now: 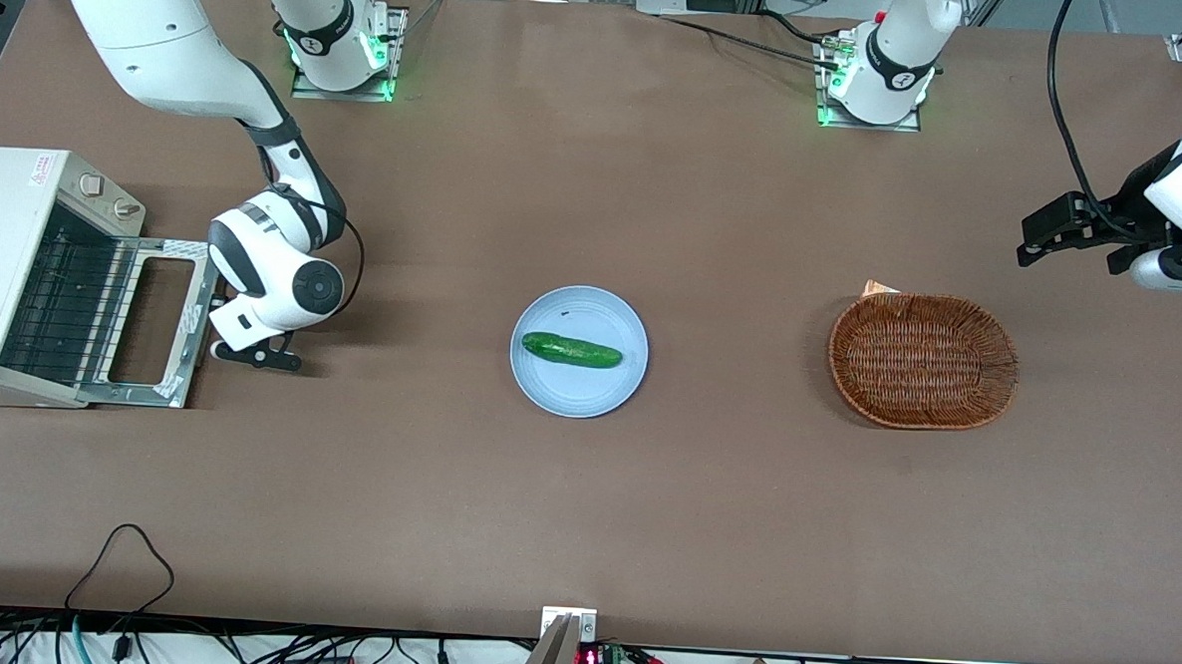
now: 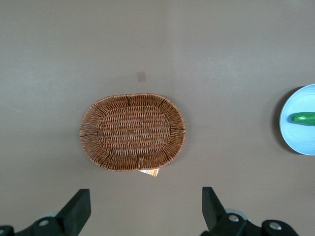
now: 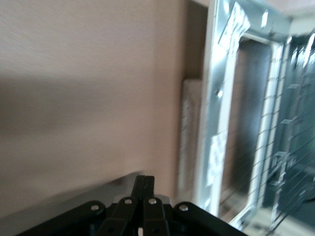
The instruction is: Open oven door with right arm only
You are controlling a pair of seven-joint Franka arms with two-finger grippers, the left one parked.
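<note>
Fingers [image 3: 143, 183] of the right arm's gripper [image 1: 251, 351] are pressed together with nothing between them, low over the tabletop [image 1: 583, 511] just beside the free edge of the oven door [image 1: 152, 323]. That door lies folded down flat in front of the cream toaster oven [image 1: 15, 277], its glass window facing up and the wire rack showing in the mouth. The right arm [image 1: 165, 44] bends down to it from above. Near the middle of the tabletop a cucumber [image 1: 571, 350] rests on a pale blue plate [image 1: 549, 390]. A wicker basket [image 1: 923, 360] lies toward the parked arm's end.
</note>
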